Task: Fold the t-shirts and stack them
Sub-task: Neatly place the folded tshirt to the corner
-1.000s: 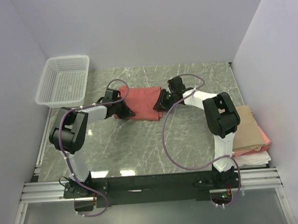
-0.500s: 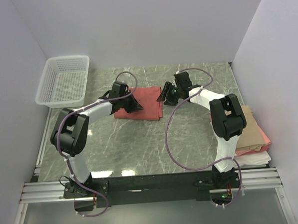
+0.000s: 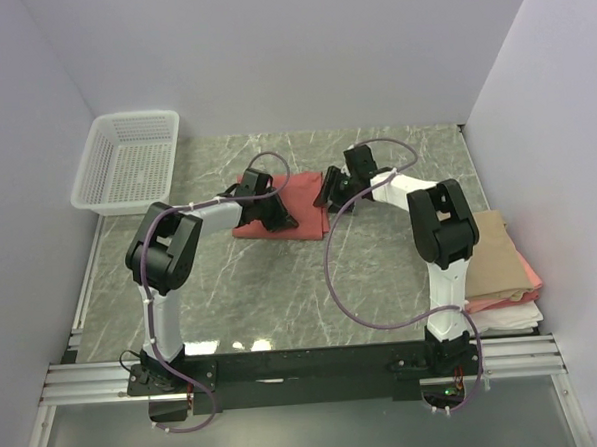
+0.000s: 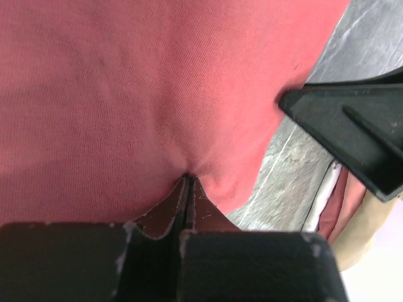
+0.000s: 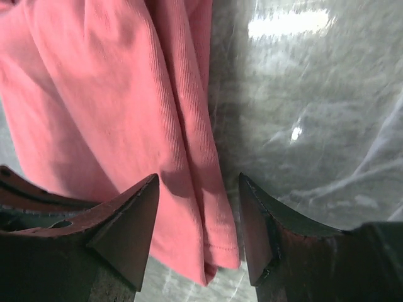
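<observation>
Salmon-red t-shirt [image 3: 303,195] lies folded into a rough rectangle at the middle of the far half of the table [image 3: 282,284], its fine ribbed knit soft and faintly creased, with layered edges and a stitched hem showing at its right side in the right wrist view [image 5: 94,94]. The left gripper [image 3: 278,217] rests on the shirt's near edge with its fingers pressed together; in its wrist view the tips [image 4: 187,179] dig into the cloth [image 4: 94,94] where creases gather to a point, and whether any fabric is nipped between them cannot be told. The left arm reaches forward and rightward, sharply bent at the elbow. The right gripper [image 3: 329,192] stands spread wide, holding nothing, one dark finger over the shirt's right edge and the other over bare marble [image 5: 198,180]; its arm bends back leftward from the elbow. Against half a second ago, the left elbow has swung rightward and the right gripper sits slightly closer to the shirt. Folded tan [image 3: 495,248], pink [image 3: 528,272] and white [image 3: 504,318] shirts are stacked at the right. A white mesh basket [image 3: 130,162] sits far left.
</observation>
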